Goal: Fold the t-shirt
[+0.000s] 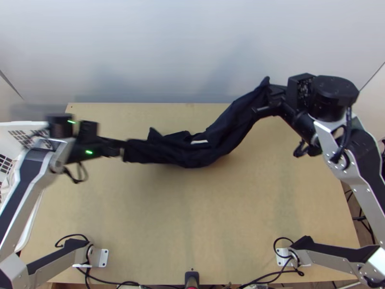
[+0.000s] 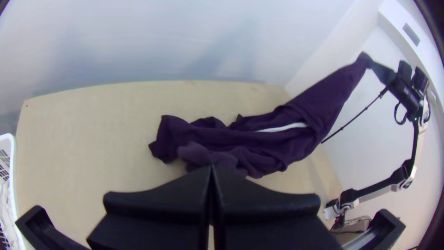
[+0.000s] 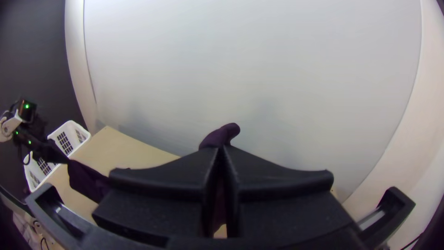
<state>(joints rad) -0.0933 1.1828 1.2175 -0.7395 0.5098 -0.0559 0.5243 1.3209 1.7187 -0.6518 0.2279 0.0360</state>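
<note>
one dark navy cloth t-shirt with a pale strip sags, bunched lengthwise, over the light wooden bench. at its nine o'clock the black flat-fingered left hand is clenched on one end; at its two o'clock the black flat-fingered right hand grips the other. this looks like opening out (no fold in sight, i'd say); next it wants spreading wide and laying flat. i count one shirt, two hands, one white plastic basket towards ten o'clock.
</note>
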